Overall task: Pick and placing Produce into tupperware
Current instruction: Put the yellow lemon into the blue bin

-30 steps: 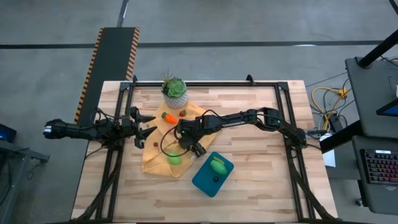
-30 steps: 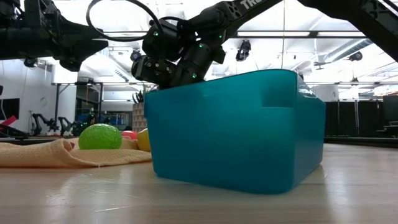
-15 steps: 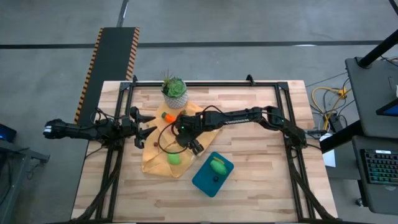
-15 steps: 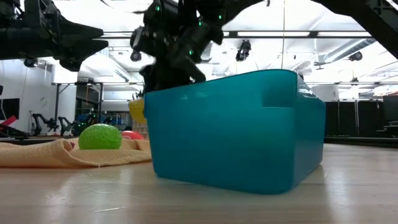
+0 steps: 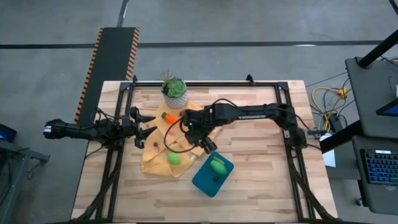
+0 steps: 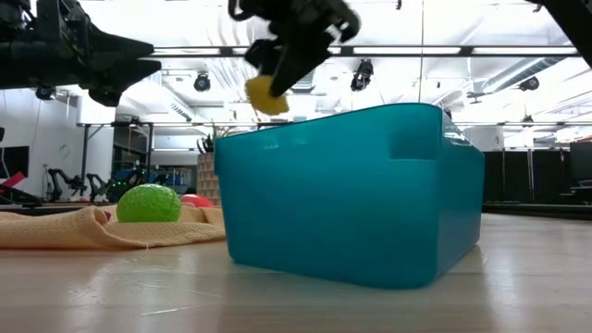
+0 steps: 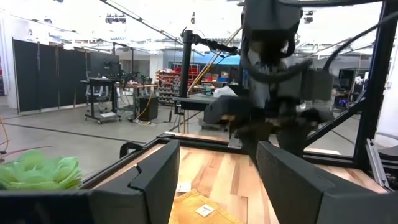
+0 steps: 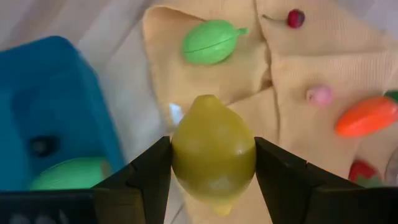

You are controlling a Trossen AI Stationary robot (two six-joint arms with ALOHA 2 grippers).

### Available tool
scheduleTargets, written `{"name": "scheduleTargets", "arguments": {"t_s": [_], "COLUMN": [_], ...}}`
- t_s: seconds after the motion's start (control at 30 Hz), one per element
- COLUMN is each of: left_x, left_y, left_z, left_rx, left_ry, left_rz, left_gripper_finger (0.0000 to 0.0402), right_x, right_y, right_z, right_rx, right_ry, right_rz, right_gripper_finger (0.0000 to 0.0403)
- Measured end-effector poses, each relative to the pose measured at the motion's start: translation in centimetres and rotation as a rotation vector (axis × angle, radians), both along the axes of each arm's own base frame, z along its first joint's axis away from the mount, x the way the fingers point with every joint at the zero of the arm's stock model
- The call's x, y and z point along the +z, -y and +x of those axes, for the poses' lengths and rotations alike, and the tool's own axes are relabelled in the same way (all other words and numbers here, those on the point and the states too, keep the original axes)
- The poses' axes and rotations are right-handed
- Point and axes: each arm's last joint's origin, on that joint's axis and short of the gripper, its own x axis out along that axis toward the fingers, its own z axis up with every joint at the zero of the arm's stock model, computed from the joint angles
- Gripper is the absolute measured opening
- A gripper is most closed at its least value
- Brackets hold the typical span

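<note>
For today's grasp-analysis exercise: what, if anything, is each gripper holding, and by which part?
The right gripper holds a yellow lemon across its middle, one finger on each side, ends free. The left gripper is open and holds nothing.

Smooth, slightly glossy teal plastic tupperware [image 6: 351, 194]; pale planked wood desk [image 5: 249, 180] with a matt finish; mustard cloth [image 8: 311, 68] finely ribbed and soft; waxy, smooth yellow lemon [image 8: 212, 152]

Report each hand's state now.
Left hand: open, empty.
Right hand: closed on the yellow lemon, near the tupperware.
</note>
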Motion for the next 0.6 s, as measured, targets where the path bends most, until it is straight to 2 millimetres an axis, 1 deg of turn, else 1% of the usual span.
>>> {"name": "scheduleTargets", "arguments": {"t_s": [0.1, 0.37, 0.47, 0.6], "left_x": [0.0, 0.0, 0.0, 0.0], "left_y": [0.0, 0.0, 0.0, 0.0], "left_z": [0.0, 0.0, 0.0, 0.0], "left_rx": [0.0, 0.0, 0.0, 0.0], "left_ry": [0.0, -0.004, -0.003, -0.003], "left_rz": [0.0, 0.001, 0.0, 0.0], "left_gripper_finger": [0.0202, 0.0202, 0.0202, 0.0202], "right_x": [0.6, 0.2, -0.3, -1.1], "right_y": [-0.6, -3.2, -4.2, -5.9], "right_z": [-1.0, -3.7, -4.5, -5.0], "right_rx": [-0.023, -0.072, -0.098, -0.095], "right_ry": [-0.035, -0.107, -0.112, -0.068], "right_rz": [0.02, 0.067, 0.088, 0.113], "right_gripper_finger": [0.0191, 0.0191, 0.0191, 0.0191]}}
